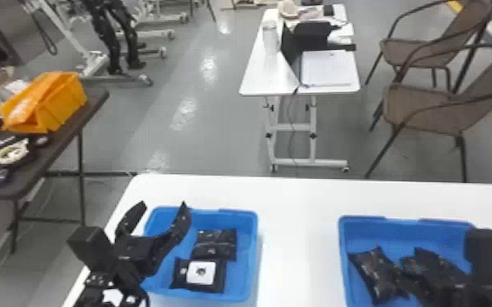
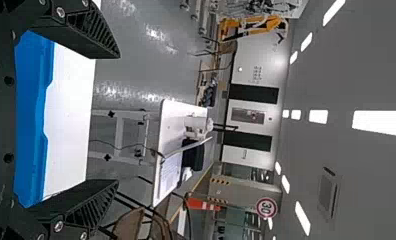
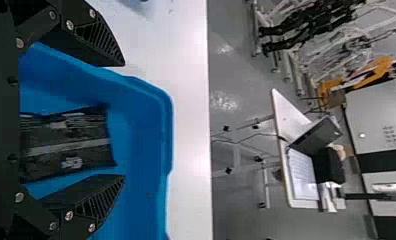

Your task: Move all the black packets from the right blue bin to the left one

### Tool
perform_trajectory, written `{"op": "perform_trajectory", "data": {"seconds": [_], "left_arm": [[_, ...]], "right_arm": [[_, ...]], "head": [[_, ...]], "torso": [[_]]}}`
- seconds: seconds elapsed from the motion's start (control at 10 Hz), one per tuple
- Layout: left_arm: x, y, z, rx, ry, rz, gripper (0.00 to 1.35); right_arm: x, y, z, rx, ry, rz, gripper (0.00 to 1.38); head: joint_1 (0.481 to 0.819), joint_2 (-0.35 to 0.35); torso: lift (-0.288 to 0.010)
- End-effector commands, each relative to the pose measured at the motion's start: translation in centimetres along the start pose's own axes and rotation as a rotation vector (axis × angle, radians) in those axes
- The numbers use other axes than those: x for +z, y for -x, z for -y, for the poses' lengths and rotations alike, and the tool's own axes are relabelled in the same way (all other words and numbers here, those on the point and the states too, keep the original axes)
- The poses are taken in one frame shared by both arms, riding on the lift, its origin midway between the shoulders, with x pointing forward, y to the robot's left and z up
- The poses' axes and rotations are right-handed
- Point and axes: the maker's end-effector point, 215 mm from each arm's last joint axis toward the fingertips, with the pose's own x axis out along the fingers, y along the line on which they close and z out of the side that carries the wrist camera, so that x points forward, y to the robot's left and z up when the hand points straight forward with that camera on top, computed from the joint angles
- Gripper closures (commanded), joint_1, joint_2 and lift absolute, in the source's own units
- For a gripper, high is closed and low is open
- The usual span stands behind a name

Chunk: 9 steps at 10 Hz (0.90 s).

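Nearest is the right gripper [image 1: 487, 251], over the right blue bin [image 1: 400, 232]. Its fingers stand wide, and the right wrist view shows a black packet [image 3: 71, 145] lying on the bin floor in the space framed between them, with blue showing to either side. In the head view, black packet shapes [image 1: 374, 272] lie toward that bin's left wall; they run into the dark of the arm, so I can't say for sure where packet ends and gripper begins.

The left gripper [image 1: 161, 204] is at the left side of the left blue bin [image 1: 247, 228], its fingers spread wide with nothing between them. Two packets lie in this bin, to the gripper's right and apart from it: a white-labelled packet [image 1: 201, 272] at the near side and a plain black packet [image 1: 215, 245] just behind it.

Both bins sit well apart on the white desk [image 1: 298, 216]. Beyond, to the left, a dark table [image 1: 63, 134] carries an orange container [image 1: 59, 102]. Farther out over the grey floor [image 1: 200, 134] are a small white table [image 1: 257, 77] with an open laptop [image 1: 327, 67] and, to its right, two brown chairs [image 1: 425, 106].
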Motion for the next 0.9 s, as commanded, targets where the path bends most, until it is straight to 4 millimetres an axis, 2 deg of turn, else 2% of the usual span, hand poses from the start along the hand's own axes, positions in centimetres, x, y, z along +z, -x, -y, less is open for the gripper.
{"op": "perform_trajectory", "data": {"seconds": [0.0, 0.3, 0.8], "left_arm": [[-0.4, -0.4, 0.6, -0.009, 0.017, -0.015, 0.14], [-1.0, -0.5, 0.7, -0.023, 0.027, -0.04, 0.14], [-0.7, -0.7, 0.5, -0.022, 0.026, -0.036, 0.14]], "right_arm": [[-2.7, 0.2, 0.2, 0.006, -0.021, -0.085, 0.24], [-3.7, -0.2, 1.8, -0.102, 0.003, -0.179, 0.24], [-5.4, -3.2, 3.1, -0.109, 0.068, -0.252, 0.24]], "head": [[0.695, 0.184], [0.695, 0.161], [0.695, 0.154]], "torso": [[0.0], [0.0], [0.0]]}}
